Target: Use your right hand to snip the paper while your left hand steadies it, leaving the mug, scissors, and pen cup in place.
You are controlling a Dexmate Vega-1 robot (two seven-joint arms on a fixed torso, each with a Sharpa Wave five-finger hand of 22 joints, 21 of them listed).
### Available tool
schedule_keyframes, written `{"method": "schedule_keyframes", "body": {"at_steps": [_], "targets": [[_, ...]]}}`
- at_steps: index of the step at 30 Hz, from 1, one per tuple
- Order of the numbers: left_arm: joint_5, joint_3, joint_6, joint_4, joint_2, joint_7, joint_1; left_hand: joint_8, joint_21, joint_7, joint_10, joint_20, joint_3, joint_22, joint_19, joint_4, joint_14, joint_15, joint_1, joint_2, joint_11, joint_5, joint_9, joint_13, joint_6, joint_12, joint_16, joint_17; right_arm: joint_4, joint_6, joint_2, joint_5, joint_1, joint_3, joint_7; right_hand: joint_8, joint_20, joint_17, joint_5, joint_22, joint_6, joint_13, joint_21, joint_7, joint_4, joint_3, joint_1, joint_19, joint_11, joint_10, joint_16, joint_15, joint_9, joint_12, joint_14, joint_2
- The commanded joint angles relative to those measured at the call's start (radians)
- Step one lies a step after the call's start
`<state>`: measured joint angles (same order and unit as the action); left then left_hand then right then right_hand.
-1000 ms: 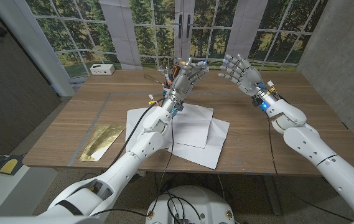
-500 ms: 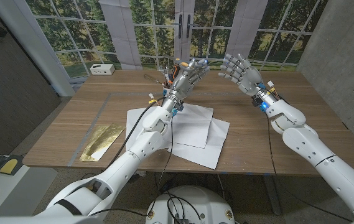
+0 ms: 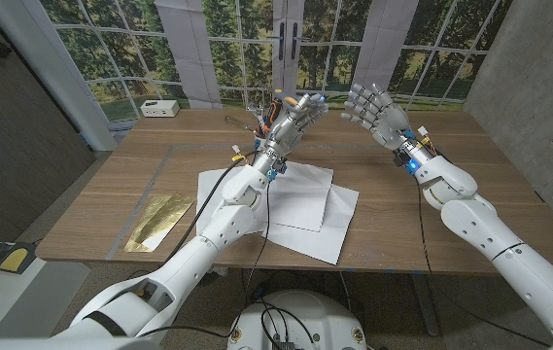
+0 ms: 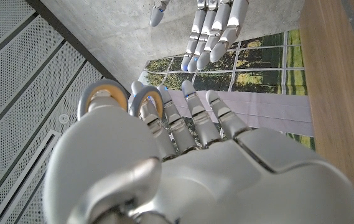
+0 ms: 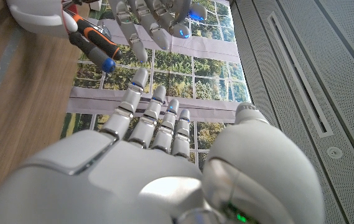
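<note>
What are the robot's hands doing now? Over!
Left hand and right hand raised over the table's far side, open, holding nothing. White paper lies flat, uncut, untouched. Gold foil sheet off to the left, clear of it.

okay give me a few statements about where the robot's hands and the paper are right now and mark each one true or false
1. Both hands are raised above the table, fingers spread. True: the left hand and the right hand are up in the air, holding nothing.
2. The left hand is pressing down on the white paper. False: the white paper lies on the table nearer the robot, and neither hand touches it.
3. A gold sheet lies on the table to the left of the white paper in the head view. True: the gold sheet sits apart from the paper.
4. The right hand is holding scissors. False: it holds nothing.
</note>
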<state>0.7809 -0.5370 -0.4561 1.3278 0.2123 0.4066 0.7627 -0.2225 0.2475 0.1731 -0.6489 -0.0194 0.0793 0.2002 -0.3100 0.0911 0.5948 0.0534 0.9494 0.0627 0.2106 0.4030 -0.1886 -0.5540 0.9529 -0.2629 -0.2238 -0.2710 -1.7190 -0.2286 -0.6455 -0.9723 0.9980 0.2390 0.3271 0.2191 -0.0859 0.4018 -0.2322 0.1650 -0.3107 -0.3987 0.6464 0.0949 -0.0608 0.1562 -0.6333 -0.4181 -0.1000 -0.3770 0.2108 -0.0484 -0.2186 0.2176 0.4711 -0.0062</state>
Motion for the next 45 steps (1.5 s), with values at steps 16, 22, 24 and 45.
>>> {"method": "schedule_keyframes", "body": {"at_steps": [16,22,24,45], "targets": [[0.017,0.006,0.005,0.010,-0.003,-0.017,0.021,-0.020,-0.013,-0.029,0.016,-0.027,0.072,0.010,0.030,-0.005,-0.060,0.164,0.029,0.027,0.003,-0.031,-0.031,-0.356,0.096,-0.301,-0.055,-0.241,-0.039,-0.012,-0.004,0.007,0.022,-0.006,-0.026,0.001,-0.014,-0.006,0.005,0.004,-0.007,0.002,-0.017,-0.001,0.003,-0.007,0.004,-0.004,-0.006,-0.010,0.006,-0.006,0.001,-0.007,-0.002,0.011],[0.021,0.010,0.004,0.017,-0.006,-0.028,0.026,-0.111,-0.001,-0.062,-0.114,-0.028,0.024,0.013,0.016,-0.044,0.052,0.172,0.136,0.098,0.001,-0.039,-0.121,-0.478,0.158,-0.458,-0.099,-0.312,-0.041,-0.015,-0.002,0.011,0.020,-0.003,-0.026,0.001,-0.015,-0.009,0.006,0.005,-0.007,0.003,-0.023,-0.001,0.003,-0.008,0.005,-0.005,-0.001,-0.012,0.006,-0.004,0.001,-0.007,-0.004,0.010],[0.024,0.011,0.002,0.017,-0.009,-0.029,0.027,-0.130,0.004,-0.057,-0.133,-0.029,0.013,0.015,0.007,-0.058,0.085,0.170,0.155,0.096,0.002,-0.051,-0.146,-0.526,0.157,-0.505,-0.131,-0.352,-0.043,-0.017,-0.003,0.013,0.021,-0.004,-0.028,0.001,-0.015,-0.010,0.006,0.005,-0.008,0.004,-0.025,-0.001,0.003,-0.009,0.005,-0.006,-0.012,-0.011,0.006,-0.005,0.001,-0.007,-0.004,0.011],[0.012,0.016,-0.008,0.023,-0.010,-0.063,0.040,-0.190,0.019,-0.080,-0.188,-0.018,0.084,0.017,-0.032,-0.030,0.129,0.165,0.101,0.017,0.005,-0.071,-0.189,-0.590,0.199,-0.585,-0.154,-0.419,-0.052,-0.019,-0.004,0.016,0.022,-0.003,-0.037,0.001,-0.016,-0.015,0.006,0.005,-0.008,0.006,-0.040,-0.001,0.003,-0.013,0.009,-0.012,-0.005,-0.012,0.009,-0.005,0.002,-0.007,-0.006,0.010]]}}
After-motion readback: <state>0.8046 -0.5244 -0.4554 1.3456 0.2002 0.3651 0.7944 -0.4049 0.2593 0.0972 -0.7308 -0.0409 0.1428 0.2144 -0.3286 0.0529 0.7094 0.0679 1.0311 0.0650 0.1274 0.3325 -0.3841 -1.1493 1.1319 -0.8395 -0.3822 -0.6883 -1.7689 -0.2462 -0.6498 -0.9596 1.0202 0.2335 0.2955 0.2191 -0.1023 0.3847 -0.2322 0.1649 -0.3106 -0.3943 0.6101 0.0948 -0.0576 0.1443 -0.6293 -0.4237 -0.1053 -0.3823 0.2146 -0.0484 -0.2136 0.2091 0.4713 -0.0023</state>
